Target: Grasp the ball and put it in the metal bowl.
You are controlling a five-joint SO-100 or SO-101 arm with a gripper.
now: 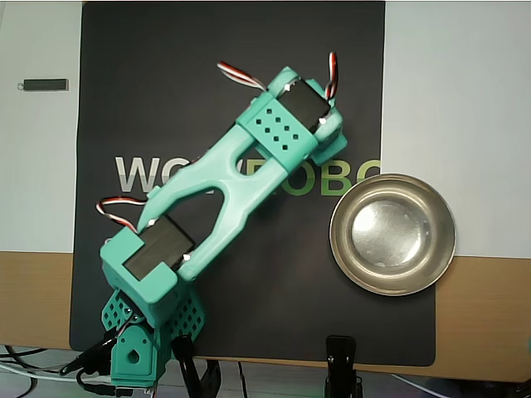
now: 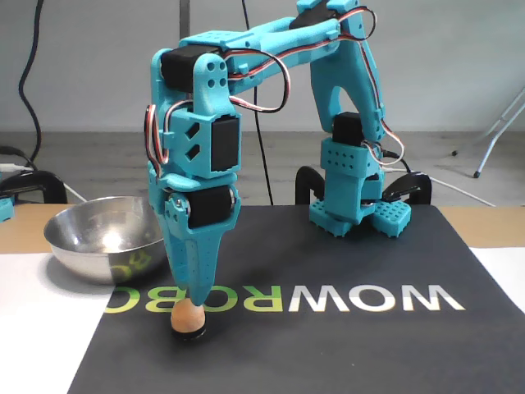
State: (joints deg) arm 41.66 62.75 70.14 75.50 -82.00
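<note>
In the fixed view our hand [image 2: 190,305] is pointing straight down, held still and part open over the ball [image 2: 187,316] on the black mat [image 2: 344,345], right of the metal bowl [image 2: 98,238].

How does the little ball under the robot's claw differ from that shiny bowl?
The ball is matte tan; the metal bowl is shiny silver. The ball is tiny, the bowl many times wider. The ball sits on the black mat at the gripper tip; the bowl stands apart, empty. Both are round.
</note>
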